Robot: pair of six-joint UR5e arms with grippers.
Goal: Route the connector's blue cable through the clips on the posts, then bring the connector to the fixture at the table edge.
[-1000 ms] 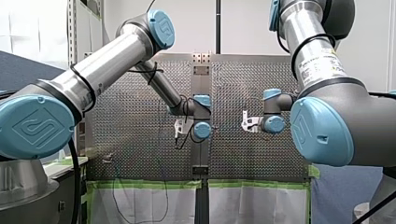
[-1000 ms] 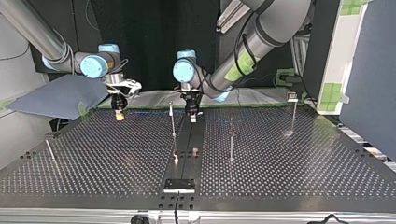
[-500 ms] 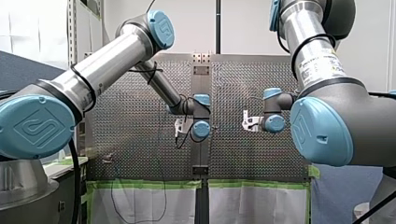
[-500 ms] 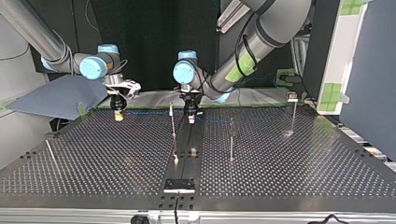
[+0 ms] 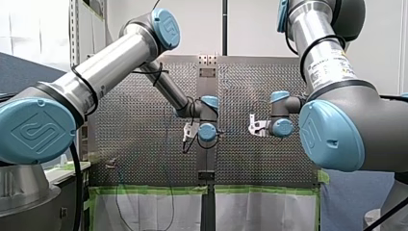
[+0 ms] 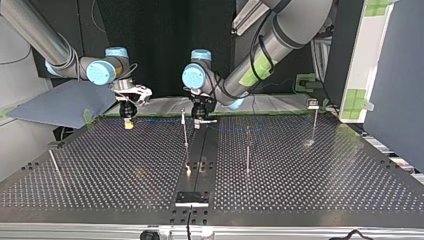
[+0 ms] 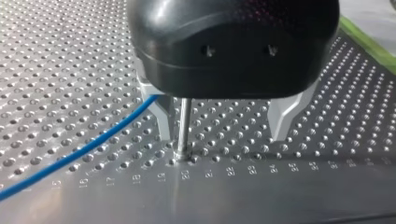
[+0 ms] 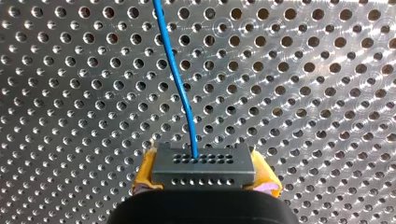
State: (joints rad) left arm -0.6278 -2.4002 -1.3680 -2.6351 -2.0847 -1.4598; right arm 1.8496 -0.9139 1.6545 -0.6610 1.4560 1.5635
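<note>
The connector (image 8: 204,163) is seated between the pads (image 8: 144,175) of my right gripper (image 8: 205,182), and a post (image 7: 183,123) is flanked by the fingers (image 7: 282,114) of my left gripper (image 7: 223,123).

- My right arm's fingers (image 8: 145,175) are closed on the connector (image 8: 204,164), one yellow pad pressed against each of its ends.
- The connector is a dark grey block with rows of small holes across its face.
- The blue cable (image 8: 175,70) leaves one of the holes near the middle of the upper row. It runs ahead of the fingers in a gentle curve and passes out of view.
- The perforated metal table (image 8: 303,93) lies behind the connector and cable.
</note>
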